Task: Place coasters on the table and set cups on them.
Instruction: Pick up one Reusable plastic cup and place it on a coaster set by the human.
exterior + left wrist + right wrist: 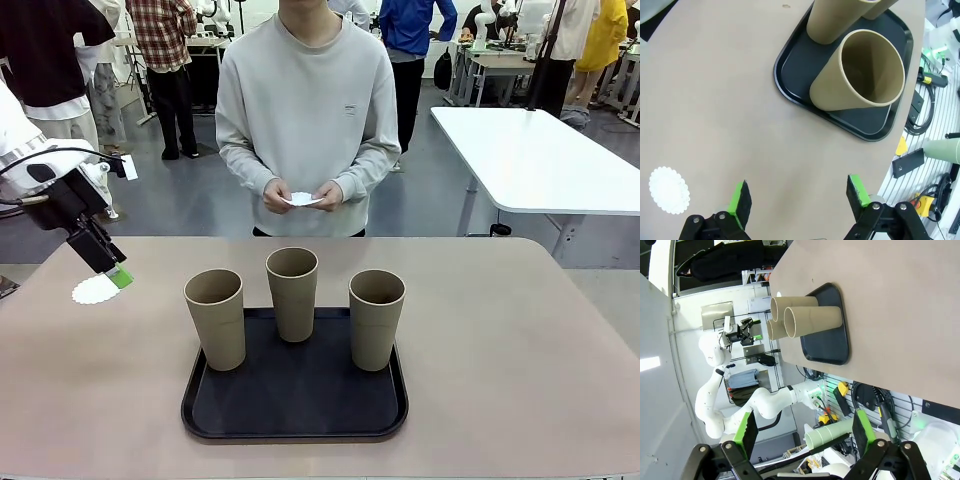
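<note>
Three tan cups stand on a black tray (295,415): the left cup (215,318), the middle cup (292,292) and the right cup (377,318). One white lacy coaster (92,291) lies flat on the beige table (500,380) at the left. My left gripper (112,272) hovers just above its right edge, open and empty. In the left wrist view the coaster (669,190) lies to the left of the open gripper (799,195), with the nearest cup (865,75) ahead. The person holds another coaster (302,199) in both hands. My right gripper (805,430) is open, far from the cups (810,320).
The person stands at the table's far edge, hands held at waist height. Bare tabletop lies left, right and in front of the tray (790,75). A white table (540,160) stands behind at the right. Other people stand farther back.
</note>
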`<action>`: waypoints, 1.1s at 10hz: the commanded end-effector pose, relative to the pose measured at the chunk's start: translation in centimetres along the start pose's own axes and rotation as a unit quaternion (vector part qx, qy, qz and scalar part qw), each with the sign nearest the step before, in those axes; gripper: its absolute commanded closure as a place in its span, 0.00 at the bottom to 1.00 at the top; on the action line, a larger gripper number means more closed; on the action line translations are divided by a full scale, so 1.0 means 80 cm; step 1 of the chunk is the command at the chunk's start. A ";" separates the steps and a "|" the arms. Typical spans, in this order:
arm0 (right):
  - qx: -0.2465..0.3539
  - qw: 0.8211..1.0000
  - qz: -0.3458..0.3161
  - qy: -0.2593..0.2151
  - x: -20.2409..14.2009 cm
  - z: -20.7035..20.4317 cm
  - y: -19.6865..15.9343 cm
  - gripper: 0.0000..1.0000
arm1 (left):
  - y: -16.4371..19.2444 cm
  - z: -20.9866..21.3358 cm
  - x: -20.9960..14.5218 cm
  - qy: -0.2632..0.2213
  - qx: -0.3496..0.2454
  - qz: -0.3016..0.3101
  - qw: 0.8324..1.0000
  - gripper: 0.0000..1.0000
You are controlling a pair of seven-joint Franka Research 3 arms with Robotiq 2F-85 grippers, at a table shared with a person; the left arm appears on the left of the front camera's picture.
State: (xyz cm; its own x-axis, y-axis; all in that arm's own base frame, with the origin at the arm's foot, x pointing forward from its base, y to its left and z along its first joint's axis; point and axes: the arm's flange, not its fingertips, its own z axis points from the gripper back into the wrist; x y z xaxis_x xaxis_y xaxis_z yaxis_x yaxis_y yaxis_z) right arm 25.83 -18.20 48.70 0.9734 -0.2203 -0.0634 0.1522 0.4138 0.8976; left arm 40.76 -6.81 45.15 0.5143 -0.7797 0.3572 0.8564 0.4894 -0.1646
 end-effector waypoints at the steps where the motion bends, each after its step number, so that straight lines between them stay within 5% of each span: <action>1: 0.008 1.000 0.008 -0.004 0.002 0.001 0.000 0.00 | -0.003 -0.016 -0.016 -0.047 0.002 -0.064 0.997 0.00; 7: 0.008 1.000 0.008 -0.004 0.002 0.001 0.000 0.00 | 0.008 -0.057 -0.062 -0.265 -0.036 -0.229 0.936 0.00; 11: 0.008 1.000 0.008 -0.004 0.002 0.001 0.000 0.00 | 0.049 -0.069 -0.080 -0.320 -0.148 -0.227 0.908 0.00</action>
State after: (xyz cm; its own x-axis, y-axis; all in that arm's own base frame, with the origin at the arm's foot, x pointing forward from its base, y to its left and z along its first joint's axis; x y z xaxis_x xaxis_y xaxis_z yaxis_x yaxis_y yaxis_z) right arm 25.84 -18.21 48.67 0.9732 -0.2207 -0.0644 0.1532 0.4136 0.8975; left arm 38.76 -2.56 37.32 0.0507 -0.4491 0.8921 0.9987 0.0225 -0.0454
